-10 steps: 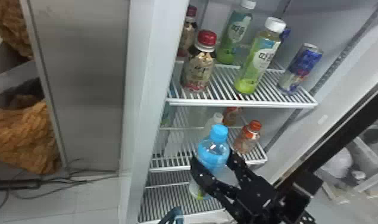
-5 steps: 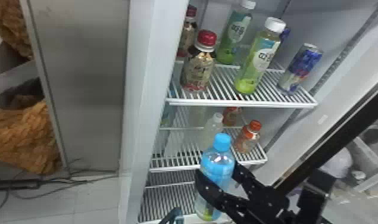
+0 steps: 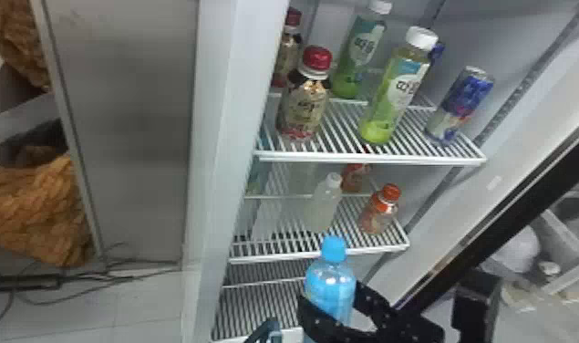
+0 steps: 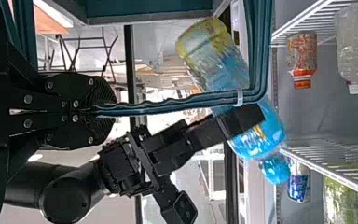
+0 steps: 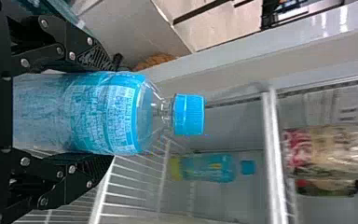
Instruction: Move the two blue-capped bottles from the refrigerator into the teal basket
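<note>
One blue-capped bottle [image 3: 330,285] in the right pincer's [image 5: 105,114] grasp has sunk toward the teal basket [image 4: 149,9] the left pincer [image 4: 108,110] clutches, likely for loading.

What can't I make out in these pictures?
Held bottle's base, head view: cut off by the bottom edge.
Its middle, left wrist view: behind the basket handle and right fingers.
Inside of the teal basket, left wrist view: cut off by the picture's edge.
Other blue-capped bottle's label, right wrist view: too small to read.
</note>
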`<state>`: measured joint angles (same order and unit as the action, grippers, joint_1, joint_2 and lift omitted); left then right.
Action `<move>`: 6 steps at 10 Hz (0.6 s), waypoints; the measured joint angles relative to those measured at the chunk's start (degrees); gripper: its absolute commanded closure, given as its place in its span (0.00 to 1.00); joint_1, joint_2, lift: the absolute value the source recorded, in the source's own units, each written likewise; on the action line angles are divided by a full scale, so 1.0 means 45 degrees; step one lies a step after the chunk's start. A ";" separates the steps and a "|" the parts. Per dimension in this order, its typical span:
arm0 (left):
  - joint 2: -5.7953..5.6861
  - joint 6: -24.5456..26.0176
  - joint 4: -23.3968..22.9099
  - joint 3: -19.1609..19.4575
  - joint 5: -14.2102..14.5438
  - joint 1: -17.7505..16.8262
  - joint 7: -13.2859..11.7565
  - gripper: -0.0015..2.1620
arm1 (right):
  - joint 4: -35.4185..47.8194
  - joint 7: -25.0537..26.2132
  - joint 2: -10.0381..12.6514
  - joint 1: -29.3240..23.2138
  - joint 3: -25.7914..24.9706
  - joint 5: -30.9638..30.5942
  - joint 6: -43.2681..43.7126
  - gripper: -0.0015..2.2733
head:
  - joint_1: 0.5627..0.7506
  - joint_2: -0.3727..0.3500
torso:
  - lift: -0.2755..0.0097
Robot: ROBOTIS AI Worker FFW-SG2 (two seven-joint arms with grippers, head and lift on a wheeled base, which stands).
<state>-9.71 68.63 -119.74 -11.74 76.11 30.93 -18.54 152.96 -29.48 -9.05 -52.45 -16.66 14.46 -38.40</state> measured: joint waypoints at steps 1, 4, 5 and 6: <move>-0.0008 0.0000 0.0000 -0.0001 -0.0012 0.0000 0.0000 0.54 | -0.0038 -0.0061 0.0000 0.0014 -0.0022 0.0017 -0.0456 0.26 | 0.70 0.03 | 0.40; -0.0042 -0.0002 0.0000 -0.0001 -0.0019 0.0000 0.0000 0.54 | -0.0520 -0.0417 0.0000 0.0199 -0.0028 0.0005 -0.1248 0.26 | 0.70 0.03 | 0.40; -0.0048 -0.0022 0.0000 -0.0006 -0.0029 0.0000 0.0000 0.54 | -0.0717 -0.0616 0.0000 0.0275 -0.0028 0.0004 -0.1379 0.25 | 0.70 0.03 | 0.40; -0.0042 -0.0054 0.0000 -0.0008 -0.0050 0.0002 0.0000 0.54 | -0.1039 -0.0966 0.0000 0.0447 -0.0028 -0.0008 -0.1425 0.22 | 0.70 0.03 | 0.40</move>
<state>-9.90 68.39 -119.74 -11.78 75.89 30.94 -18.54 148.29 -33.83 -9.05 -50.44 -16.79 14.42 -44.81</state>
